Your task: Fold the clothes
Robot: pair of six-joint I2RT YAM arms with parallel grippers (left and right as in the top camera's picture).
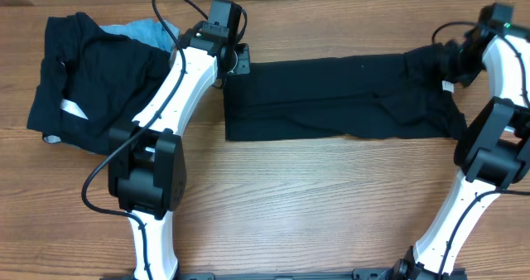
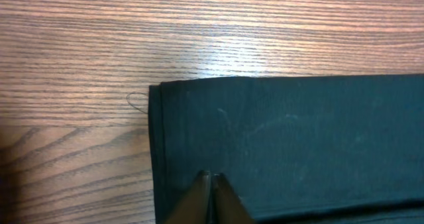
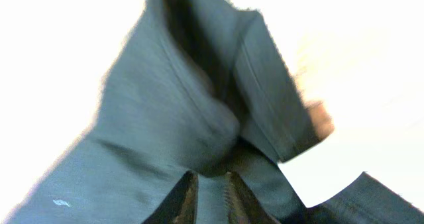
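T-shirt (image 1: 331, 98): a long folded band on the table (image 1: 315, 197), centre to right, between both arms.
Handling: soft, thin and limp (it will sag); best taken at corners and hems.
Left gripper (image 2: 211, 182): clenched over the band's left end; a pinch of cloth is unclear.
Right gripper (image 3: 211, 187): opening over bunched fabric at the right end.
Room: bare wood in front; garment pile (image 1: 83, 89) well apart, left.

The left arm (image 1: 182, 85) is stretched toward the far side, and the left gripper (image 2: 211, 179) is held low with its fingers pressed together. The right arm (image 1: 484, 160) is folded at the far right. The right gripper (image 3: 209, 184) is opening over the T-shirt (image 3: 165, 111), fingers slightly apart.
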